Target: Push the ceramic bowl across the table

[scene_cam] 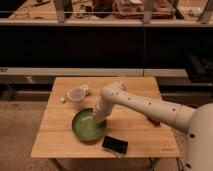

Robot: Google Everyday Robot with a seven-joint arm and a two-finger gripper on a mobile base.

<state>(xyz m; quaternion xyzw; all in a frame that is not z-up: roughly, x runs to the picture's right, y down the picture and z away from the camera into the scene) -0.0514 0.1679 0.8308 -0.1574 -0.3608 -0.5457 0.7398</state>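
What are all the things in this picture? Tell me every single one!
table: one, light wood, middle of the view.
ceramic bowl: one, green, on the table toward its front.
plastic cup: one, whitish and see-through, behind the bowl.
small piece: one, pale, beside the cup.
flat object: one, black, by the table's front edge.
reddish object: one, reddish-brown, partly hidden behind the arm.
arm: one, white, reaching over the table.
claw: one, pale, at the bowl's rim.
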